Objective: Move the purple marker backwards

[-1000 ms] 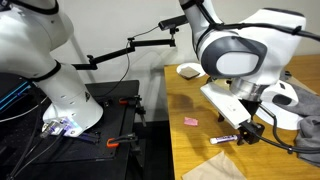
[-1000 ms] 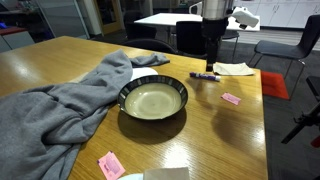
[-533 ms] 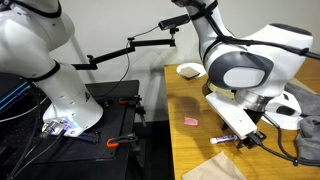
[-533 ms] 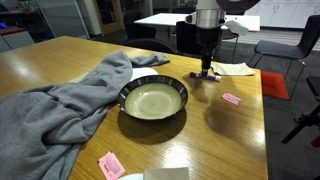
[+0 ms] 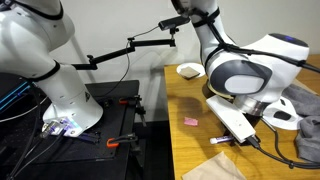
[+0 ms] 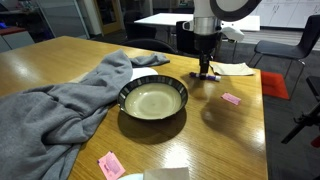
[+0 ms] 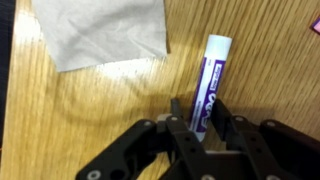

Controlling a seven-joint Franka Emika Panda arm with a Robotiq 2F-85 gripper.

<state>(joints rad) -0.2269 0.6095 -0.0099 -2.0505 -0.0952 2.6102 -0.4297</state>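
Observation:
The purple marker (image 7: pixel 205 85) lies flat on the wooden table, its white end pointing away from the wrist camera. My gripper (image 7: pixel 198 103) is down over its purple barrel with one finger on each side. The right finger touches the barrel and a thin strip of wood shows between the left finger and the marker, so the jaws are narrow but still open. In an exterior view the gripper (image 6: pixel 205 72) stands upright on the marker (image 6: pixel 208 76) beyond the bowl. In another exterior view the gripper (image 5: pixel 245 138) is low on the table and partly hides the marker.
A dark bowl (image 6: pixel 153 100) sits mid-table beside a grey cloth (image 6: pixel 60 100). Small pink pieces (image 6: pixel 231 98) (image 6: pixel 110 164) lie on the wood. A paper napkin (image 7: pixel 100 30) lies just past the marker. The table edge (image 5: pixel 168 120) drops off on one side.
The gripper has come down onto the marker and its jaws have narrowed from wide open to close around the barrel. The marker has not moved.

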